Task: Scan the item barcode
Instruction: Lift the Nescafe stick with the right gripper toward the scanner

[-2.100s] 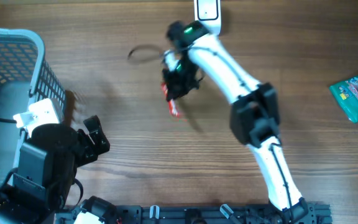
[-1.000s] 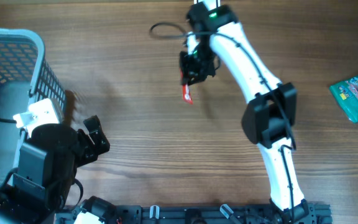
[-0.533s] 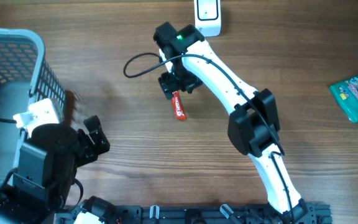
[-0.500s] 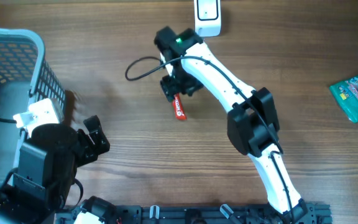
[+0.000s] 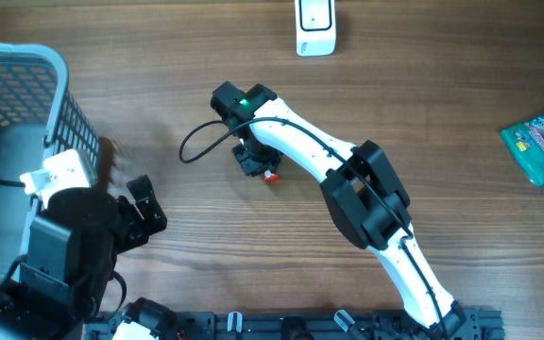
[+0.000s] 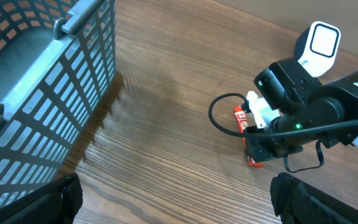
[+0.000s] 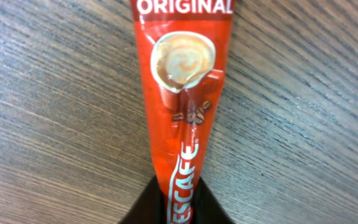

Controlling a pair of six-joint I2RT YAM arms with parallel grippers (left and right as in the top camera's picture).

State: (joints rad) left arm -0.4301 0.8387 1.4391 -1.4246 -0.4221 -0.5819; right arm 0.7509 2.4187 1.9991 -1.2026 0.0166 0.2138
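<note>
The item is a red Nescafe coffee sachet [image 7: 179, 93] with a cup picture and the word ORIGINAL. It points away from my right gripper [image 7: 180, 206], which is shut on its near end, low over the wood. No barcode shows on the side facing the camera. From overhead, the right gripper [image 5: 253, 159] covers most of the sachet [image 5: 270, 175], left of the table's middle. The white scanner [image 5: 315, 24] stands at the far edge, well away from the sachet. My left gripper [image 6: 179, 208] is open and holds nothing, near the front left.
A grey mesh basket [image 5: 17, 94] fills the left side, close to the left arm; its wall [image 6: 55, 81] runs along the left wrist view. A green packet [image 5: 541, 137] lies at the right edge. A black cable [image 5: 196, 146] loops left of the right gripper.
The right arm has come down close to the table, taking the sachet with it. The left arm has not moved.
</note>
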